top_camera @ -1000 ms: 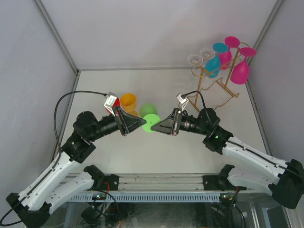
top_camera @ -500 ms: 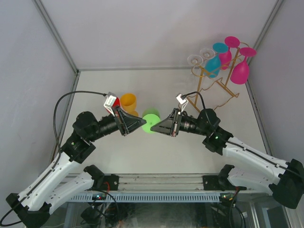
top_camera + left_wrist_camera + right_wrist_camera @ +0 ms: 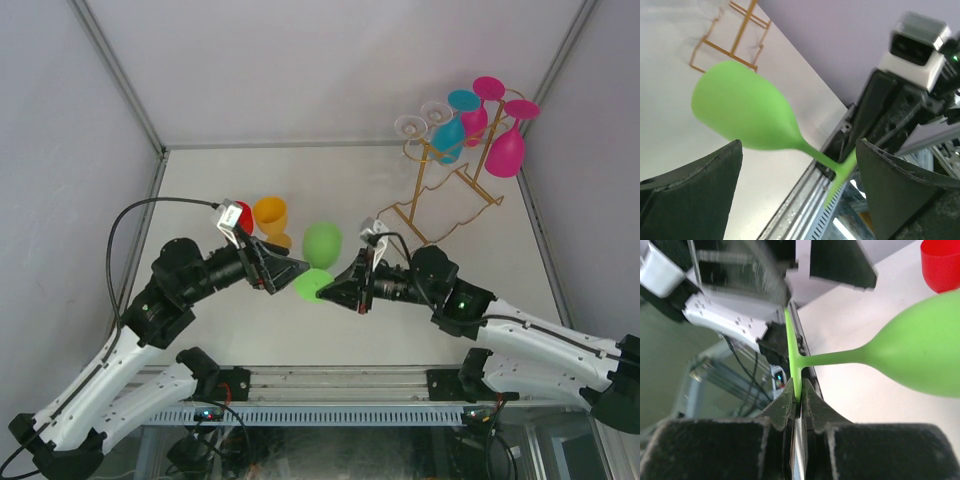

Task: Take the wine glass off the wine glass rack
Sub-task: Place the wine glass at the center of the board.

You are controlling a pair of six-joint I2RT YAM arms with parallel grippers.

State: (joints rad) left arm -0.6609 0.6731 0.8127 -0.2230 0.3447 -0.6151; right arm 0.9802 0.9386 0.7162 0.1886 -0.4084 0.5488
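Note:
The green wine glass (image 3: 322, 243) is held clear of the rack, above the table's middle, lying roughly level. My right gripper (image 3: 325, 290) is shut on the thin edge of its foot (image 3: 791, 340), and the bowl (image 3: 920, 355) sticks out to the right in the right wrist view. My left gripper (image 3: 300, 268) stands open just left of the foot. Its fingers straddle the glass (image 3: 742, 112) without touching it. The gold wine glass rack (image 3: 450, 185) stands at the back right, and its base also shows in the left wrist view (image 3: 735, 37).
On the rack hang a large pink glass (image 3: 507, 150), a teal glass (image 3: 449, 135), a second pink glass (image 3: 478, 110) and clear glasses (image 3: 410, 127). An orange cup (image 3: 270, 215) and a red cup (image 3: 243, 213) stand behind my left gripper. The table's metal front rail (image 3: 805, 200) lies close below.
My left gripper has opened and let go of the green glass's foot. The right gripper has carried the glass a little toward the near edge.

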